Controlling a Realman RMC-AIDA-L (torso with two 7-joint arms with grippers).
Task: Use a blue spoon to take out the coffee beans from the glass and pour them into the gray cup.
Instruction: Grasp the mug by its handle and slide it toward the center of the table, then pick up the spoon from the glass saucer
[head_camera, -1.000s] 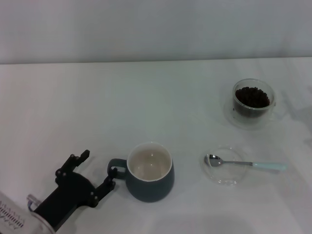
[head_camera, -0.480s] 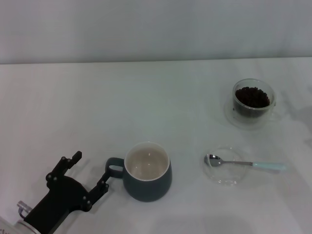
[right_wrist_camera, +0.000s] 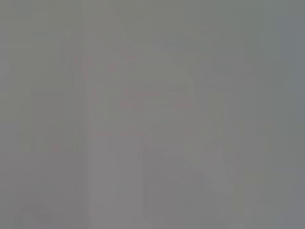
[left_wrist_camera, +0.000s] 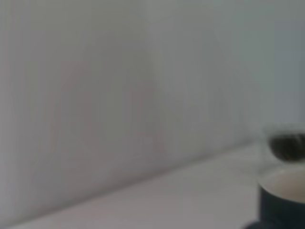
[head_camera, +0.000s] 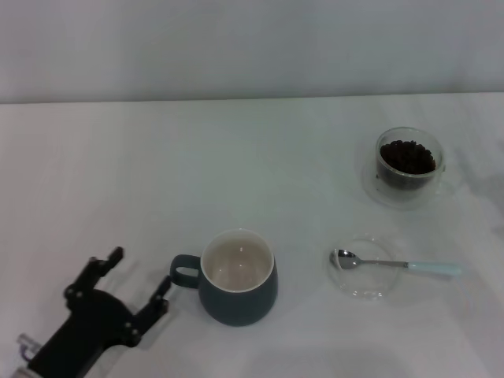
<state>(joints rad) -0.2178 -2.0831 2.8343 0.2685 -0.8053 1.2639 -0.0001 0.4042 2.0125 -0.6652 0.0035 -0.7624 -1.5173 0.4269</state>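
The gray cup point(head_camera: 237, 277), dark blue-gray with a cream inside, stands upright at the front middle, its loop handle toward my left gripper point(head_camera: 138, 275). That gripper is open and empty, just left of the handle, not touching it. The blue spoon point(head_camera: 398, 265) lies with its metal bowl in a flat clear glass dish point(head_camera: 362, 268) at the right. The glass point(head_camera: 408, 166) with the coffee beans point(head_camera: 407, 156) stands at the back right. In the left wrist view the gray cup point(left_wrist_camera: 283, 200) and the glass point(left_wrist_camera: 285, 145) show at the edge. My right gripper is out of view.
The white table point(head_camera: 236, 173) runs back to a pale wall. The right wrist view shows only a plain grey surface.
My left gripper has drawn back toward the front left, away from the cup's handle, staying open. The cup shifted slightly left at first, then stayed put.
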